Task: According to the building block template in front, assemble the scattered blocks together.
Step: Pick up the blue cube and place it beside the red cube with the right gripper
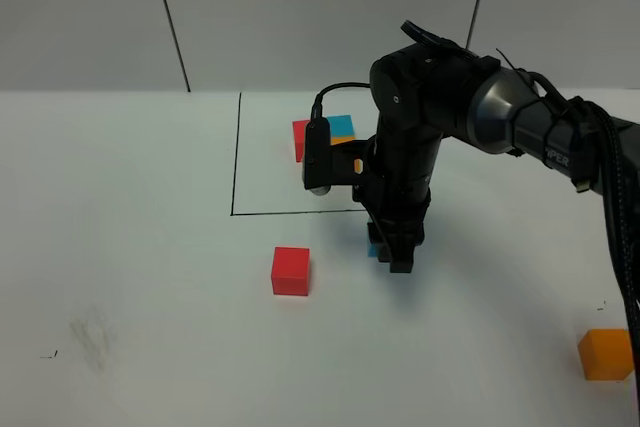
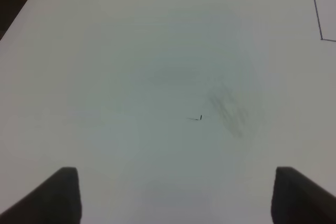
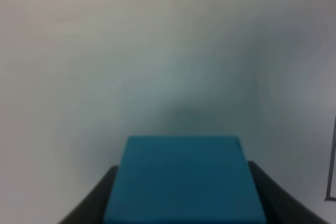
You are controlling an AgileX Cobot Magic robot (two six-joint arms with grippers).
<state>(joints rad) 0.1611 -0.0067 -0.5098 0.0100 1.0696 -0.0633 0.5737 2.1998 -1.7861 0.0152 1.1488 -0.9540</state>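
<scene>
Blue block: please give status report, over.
Right gripper shut on blue block. Left gripper open, holds nothing. Red block, orange block loose. Nothing seen in the way.

Surface: white matte table [image 1: 130,197]. Thin black-line rectangle [image 1: 234,167] drawn upper centre; inside it, joined red, blue and orange cube cluster [image 1: 302,137], partly hidden. Loose red matte cube [image 1: 290,271] just below the outline. Orange matte cube [image 1: 605,353] lower right. Grey smudge [image 1: 92,337] lower left.
</scene>
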